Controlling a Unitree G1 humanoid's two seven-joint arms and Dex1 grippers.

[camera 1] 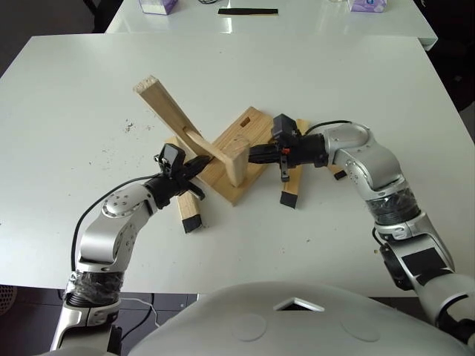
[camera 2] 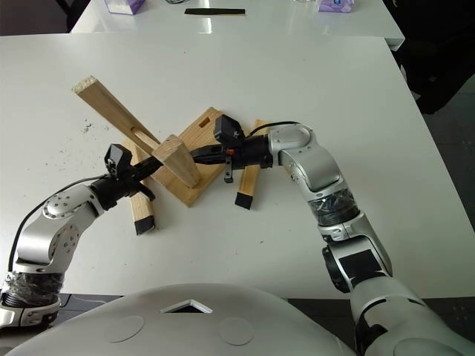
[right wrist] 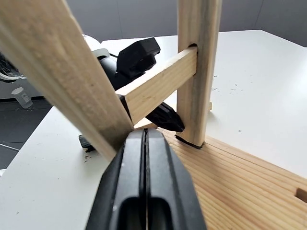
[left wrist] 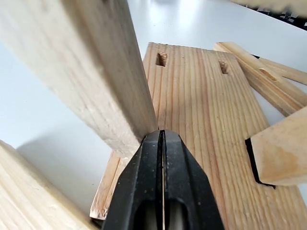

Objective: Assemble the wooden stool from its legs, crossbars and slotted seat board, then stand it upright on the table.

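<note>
Left gripper (camera 1: 199,167) sat low and left of centre in the head view. Its two black fingers were pressed together with nothing between them, tips against a long leg (camera 1: 167,111) that slanted to the upper left. Right gripper (camera 1: 254,154), also closed and empty, pointed in from the right at a second leg (camera 1: 236,159) on the seat board (camera 1: 251,124) at centre. A crossbar (right wrist: 158,86) ran between both legs.

Seat board (camera 1: 252,126) — middle hidden behind upright leg (camera 1: 237,159).
</note>
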